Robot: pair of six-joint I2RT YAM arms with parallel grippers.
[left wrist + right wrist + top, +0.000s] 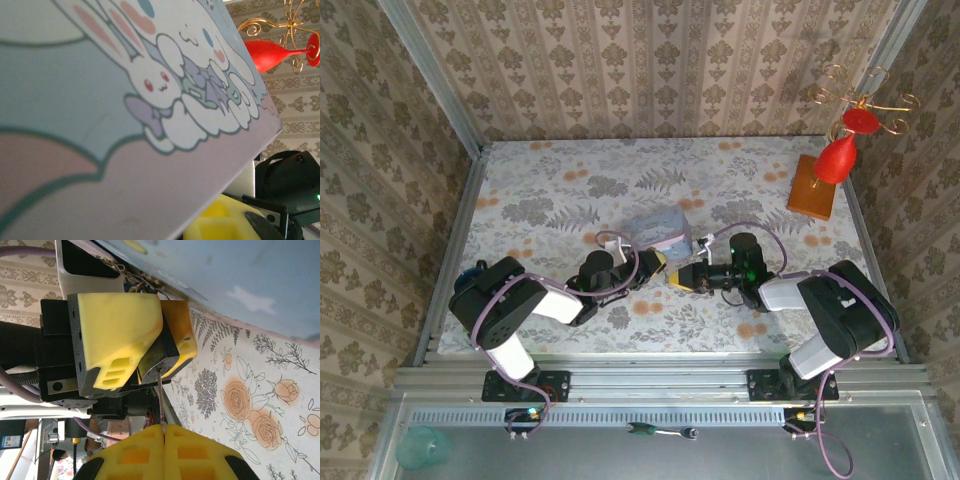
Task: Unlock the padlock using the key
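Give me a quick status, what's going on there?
Left gripper shut on the padlock. Right gripper shut on the key, tip up against the padlock; seated or not, can't tell. Cartoon tin close alongside, not blocking the key.

From overhead, I see the tin (655, 228) near the middle of the table (550, 180). Just below it the left gripper (659, 264) reaches in from the lower left and the right gripper (678, 278) from the lower right, their tips close together. A stand (812, 188) sits well apart at the upper right.

On my right wrist view, the padlock (157, 359) sits at centre between the left gripper's pads (117, 335). The key (161, 405) runs straight up to it from the right gripper's pinched fingertips (135, 450) at the bottom centre. The tin spans the top right, above both.
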